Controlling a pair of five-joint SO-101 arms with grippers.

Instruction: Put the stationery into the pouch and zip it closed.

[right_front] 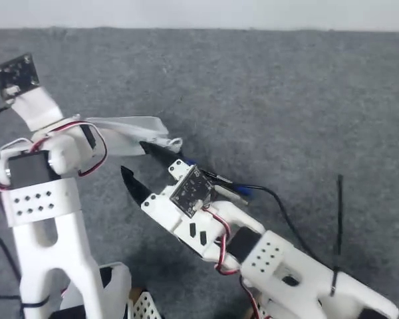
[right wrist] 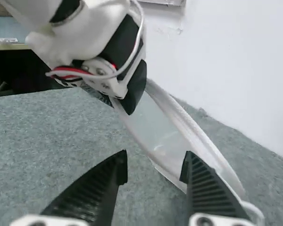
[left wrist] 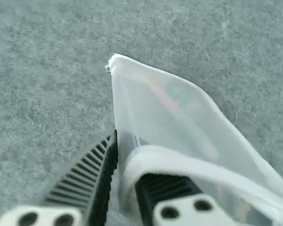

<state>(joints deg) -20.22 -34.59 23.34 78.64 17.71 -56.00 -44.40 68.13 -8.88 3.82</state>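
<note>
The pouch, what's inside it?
Through the cloudy wall of the pouch, faint pink and green shapes show inside, perhaps stationery. The wall blurs them too much to name, and the left gripper, clamped on the edge, hides the part nearest it.

**Left clamped, right partly open**

Our left arm point(right_front: 43, 199) stands upright at the left of the high view, with its upper link bent forward and inward. Our left gripper point(left wrist: 126, 160) is closed, and its ribbed black fingers point(left wrist: 96, 169) pinch the rim of the pouch point(left wrist: 170, 108). Our right arm point(right_front: 279, 266) stretches out well above the table, angled toward the left one. Our right gripper point(right_front: 134, 159) is partly open, its two black fingers point(right wrist: 101, 186) pointing toward our left wrist.
</note>
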